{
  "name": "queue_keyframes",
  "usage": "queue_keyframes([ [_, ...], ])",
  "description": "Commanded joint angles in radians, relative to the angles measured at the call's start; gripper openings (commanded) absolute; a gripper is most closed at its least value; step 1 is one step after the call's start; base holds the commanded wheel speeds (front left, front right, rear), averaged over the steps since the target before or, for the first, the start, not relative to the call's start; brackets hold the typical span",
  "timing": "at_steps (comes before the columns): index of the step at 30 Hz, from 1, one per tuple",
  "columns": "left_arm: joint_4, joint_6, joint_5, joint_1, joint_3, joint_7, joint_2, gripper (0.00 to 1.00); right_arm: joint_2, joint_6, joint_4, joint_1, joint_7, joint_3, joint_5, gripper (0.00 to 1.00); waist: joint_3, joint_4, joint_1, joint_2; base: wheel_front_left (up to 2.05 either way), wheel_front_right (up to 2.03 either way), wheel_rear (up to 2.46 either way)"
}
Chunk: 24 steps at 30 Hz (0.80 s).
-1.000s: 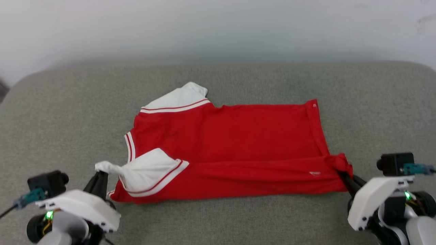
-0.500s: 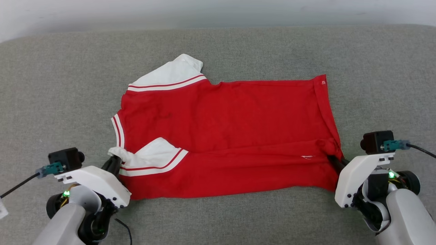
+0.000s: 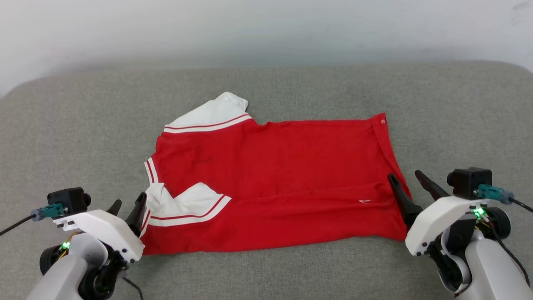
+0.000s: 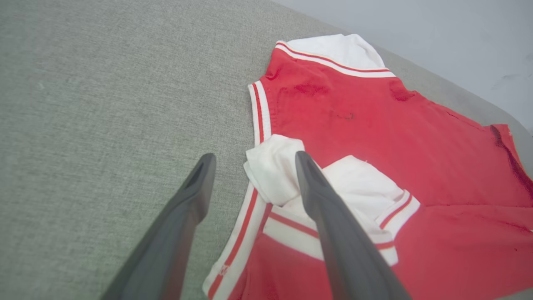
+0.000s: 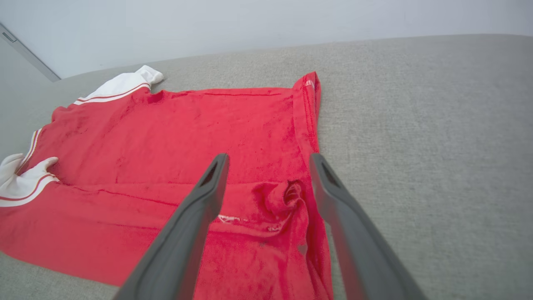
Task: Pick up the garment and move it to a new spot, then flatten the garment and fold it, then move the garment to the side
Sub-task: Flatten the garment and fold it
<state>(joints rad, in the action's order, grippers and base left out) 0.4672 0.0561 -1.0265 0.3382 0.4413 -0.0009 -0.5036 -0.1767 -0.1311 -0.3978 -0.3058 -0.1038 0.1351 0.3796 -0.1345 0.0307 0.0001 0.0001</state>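
Note:
The garment [image 3: 275, 166], a red jersey with white striped-trim sleeves, lies spread sideways on the grey surface, its near edge folded up over the body. My left gripper [image 3: 127, 206] stands open at the crumpled white sleeve [image 4: 272, 175], which sits loose between its fingers. My right gripper [image 3: 404, 177] is open over the garment's right end, where a bunched red corner [image 5: 287, 198] lies between its fingers. The far sleeve [image 3: 216, 114] points away from me. In the right wrist view the garment [image 5: 187, 133] stretches off to the left.
A grey fabric-covered surface [image 3: 83, 125] with rounded corners carries everything. A pale wall [image 3: 266, 29] rises behind its far edge. Bare grey fabric extends to the left, right and beyond the garment.
Both grippers have opened and let go of the garment: the white sleeve and the red hem corner now lie loose on the surface. The head camera has shifted between frames.

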Motion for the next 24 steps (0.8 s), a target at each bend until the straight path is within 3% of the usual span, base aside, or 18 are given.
queue_keyframes([
  [1, -0.033, 0.007, 0.0, -0.024, 0.003, 0.028, -0.03, 1.0, 0.001, 0.001, 0.027, 0.031, 0.02, -0.008, -0.01, 1.0, 0.038, 0.008, -0.0001, -0.0001, 0.0, 0.0, 0.0],
  [10, -0.227, 0.012, -0.061, -0.091, 0.039, 0.31, -0.195, 1.0, 0.018, 0.001, 0.179, 0.131, 0.004, -0.036, -0.046, 1.0, 0.076, 0.034, -0.0001, -0.0001, 0.0, 0.0, 0.0],
  [12, -0.27, 0.023, -0.085, -0.109, 0.042, 0.373, -0.23, 1.0, 0.026, 0.001, 0.215, 0.15, -0.008, -0.045, -0.056, 1.0, 0.068, 0.043, -0.0001, -0.0001, 0.0, 0.0, 0.0],
  [13, -0.331, 0.053, -0.124, -0.139, 0.043, 0.463, -0.275, 1.0, 0.049, 0.001, 0.27, 0.176, -0.031, -0.064, -0.068, 1.0, 0.03, 0.064, -0.0001, -0.0001, 0.0, 0.0, 0.0],
  [20, -0.348, 0.101, -0.155, -0.155, 0.035, 0.524, -0.303, 1.0, 0.077, 0.001, 0.319, 0.171, -0.04, -0.071, -0.079, 1.0, -0.06, 0.093, -0.0001, -0.0001, 0.0, 0.0, 0.0],
  [24, -0.322, 0.104, -0.162, -0.135, 0.04, 0.538, -0.289, 1.0, 0.085, 0.001, 0.321, 0.157, -0.041, -0.078, -0.079, 1.0, -0.095, 0.1, -0.0001, -0.0001, 0.0, 0.0, 0.0],
])
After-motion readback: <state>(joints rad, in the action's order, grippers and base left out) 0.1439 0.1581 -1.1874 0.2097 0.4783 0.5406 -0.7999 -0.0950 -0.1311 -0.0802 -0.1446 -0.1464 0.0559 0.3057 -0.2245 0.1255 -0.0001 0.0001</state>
